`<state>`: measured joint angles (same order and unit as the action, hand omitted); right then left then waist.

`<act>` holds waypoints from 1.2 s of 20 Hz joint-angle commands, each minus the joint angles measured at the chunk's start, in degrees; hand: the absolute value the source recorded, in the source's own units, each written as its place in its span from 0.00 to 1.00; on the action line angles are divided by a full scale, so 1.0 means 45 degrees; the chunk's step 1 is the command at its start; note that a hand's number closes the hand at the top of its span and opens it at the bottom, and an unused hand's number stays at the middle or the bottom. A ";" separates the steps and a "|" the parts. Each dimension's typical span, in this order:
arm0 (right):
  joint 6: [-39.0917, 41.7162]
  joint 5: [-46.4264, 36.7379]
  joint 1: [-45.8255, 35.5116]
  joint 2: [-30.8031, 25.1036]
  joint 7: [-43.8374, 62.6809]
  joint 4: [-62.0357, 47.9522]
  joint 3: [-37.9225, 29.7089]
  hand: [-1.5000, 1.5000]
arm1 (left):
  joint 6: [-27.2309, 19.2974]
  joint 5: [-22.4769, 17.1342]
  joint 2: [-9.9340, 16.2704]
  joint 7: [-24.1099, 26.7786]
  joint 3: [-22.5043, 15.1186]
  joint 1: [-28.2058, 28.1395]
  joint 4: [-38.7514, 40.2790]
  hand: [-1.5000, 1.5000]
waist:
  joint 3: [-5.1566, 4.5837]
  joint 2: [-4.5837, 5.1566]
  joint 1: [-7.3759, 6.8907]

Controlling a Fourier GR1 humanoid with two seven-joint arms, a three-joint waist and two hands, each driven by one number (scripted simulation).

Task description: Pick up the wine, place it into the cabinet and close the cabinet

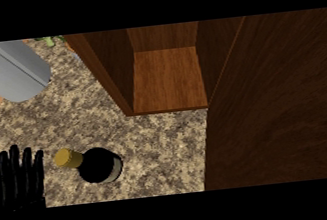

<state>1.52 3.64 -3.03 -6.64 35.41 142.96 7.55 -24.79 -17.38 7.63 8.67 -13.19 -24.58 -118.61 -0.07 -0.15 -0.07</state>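
The wine bottle stands upright on the speckled stone counter, seen from above: a dark round body with a pale band along its lower right edge and a gold cap leaning toward the upper left. It sits just to the right of the left hand's fingers, near them but not touching; the cap is the part closest to the fingertips. The left hand shows at the lower left, fingers straight, pointing up and slightly apart, holding nothing. Up and to the right of the fingers, well apart, the wooden cabinet stands open, its door swung out along the right side. A grey cylinder lies above the fingers.
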 commanded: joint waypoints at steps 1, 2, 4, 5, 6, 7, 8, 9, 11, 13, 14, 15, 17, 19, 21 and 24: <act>-0.0028 0.1058 0.0393 -0.0110 0.0712 0.1691 -0.0768 0.00 | 0.1145 -0.0836 -0.0017 0.1015 0.0708 -0.0292 0.1010 0.00 | 0.0010 0.0005 0.0017; -0.0001 0.0873 -0.0009 -0.0104 0.0999 0.1541 -0.0310 0.00 | 0.1499 -0.1082 -0.0111 0.1396 0.0890 -0.0238 0.1646 0.00 | 0.0005 0.0007 0.0002; -0.0242 0.0060 0.0797 0.0354 0.0951 0.2274 0.0768 0.00 | 0.1961 -0.1377 -0.0131 0.1919 0.1379 0.0112 0.2665 0.00 | 0.0000 -0.0009 0.0083; -0.0078 0.0619 0.0296 0.0099 0.0954 0.1756 0.0129 0.00 | 0.1765 -0.1328 -0.0068 0.1581 0.1736 0.0767 0.2902 0.00 | 0.0008 0.0015 0.0059; 0.0114 0.1991 -0.0241 -0.0478 0.1429 0.1783 -0.1499 0.00 | 0.2171 -0.1226 -0.0309 0.2146 0.1043 -0.0120 0.2801 0.00 | 0.0011 0.0011 0.0030; 0.0075 0.1138 0.0054 -0.0111 0.0937 0.1645 -0.0766 0.00 | 0.1470 -0.0865 -0.0488 0.1498 0.0794 0.0111 0.2212 0.00 | 0.0016 0.0012 0.0028; -0.0543 -0.0511 -0.0636 0.0489 0.1063 0.0867 0.0701 0.00 | 0.1857 -0.0990 -0.0609 0.2026 0.0781 -0.0298 0.2650 0.00 | 0.0007 0.0013 -0.0034; -0.0005 0.0887 -0.0330 -0.0055 0.0976 0.1395 -0.0583 0.00 | 0.2392 -0.1398 -0.0399 0.2285 0.1406 0.0244 0.3457 0.00 | 0.0011 0.0016 0.0023; -0.0368 0.0941 -0.1170 -0.0163 0.2242 0.1753 -0.0619 0.00 | 0.2216 -0.1260 -0.0042 0.1647 0.1558 0.0183 0.2846 0.00 | 0.0009 0.0010 0.0006; 0.0181 0.0755 0.0593 0.0064 0.1001 0.2173 -0.0104 0.00 | 0.2302 -0.0884 -0.0340 0.1915 0.0965 0.0088 0.3176 0.00 | 0.0017 0.0001 0.0065; 0.0327 0.1282 0.0261 -0.0139 0.0717 0.1600 -0.0990 0.00 | 0.2649 -0.0955 -0.0629 0.2610 0.1089 0.0653 0.4311 0.00 | 0.0016 0.0016 0.0066; -0.0479 0.0132 -0.0929 0.0304 0.1640 0.1411 0.0147 0.00 | 0.2398 -0.0565 -0.1203 0.3162 0.0632 0.0840 0.4879 0.00 | 0.0002 0.0014 0.0036; 0.0065 0.0740 0.0277 0.0330 0.0598 0.1291 -0.0174 0.00 | 0.3183 -0.1089 -0.0885 0.3300 0.1054 0.0573 0.5117 0.00 | 0.0014 0.0016 0.0034; -0.0170 0.0554 -0.0831 0.0105 0.1468 0.1417 -0.0204 0.00 | 0.3695 -0.1493 -0.0431 0.3221 0.1471 0.0114 0.4445 0.00 | 0.0011 0.0010 -0.0020; -0.0031 0.0591 0.0039 0.0235 0.1198 0.1860 -0.0027 0.00 | 0.3475 -0.1683 -0.0252 0.2465 0.1826 0.0710 0.4391 0.00 | 0.0015 0.0009 0.0033; 0.0189 0.1373 -0.0270 -0.0018 0.1009 0.1480 -0.0945 0.00 | 0.4081 -0.1315 -0.0692 0.4037 0.1760 0.0790 0.6385 0.00 | 0.0014 0.0019 0.0029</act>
<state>1.87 3.56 -4.59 -5.68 37.23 143.10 7.06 -8.91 -23.46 4.71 23.96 -5.76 -20.60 -93.81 -0.02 -0.09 0.16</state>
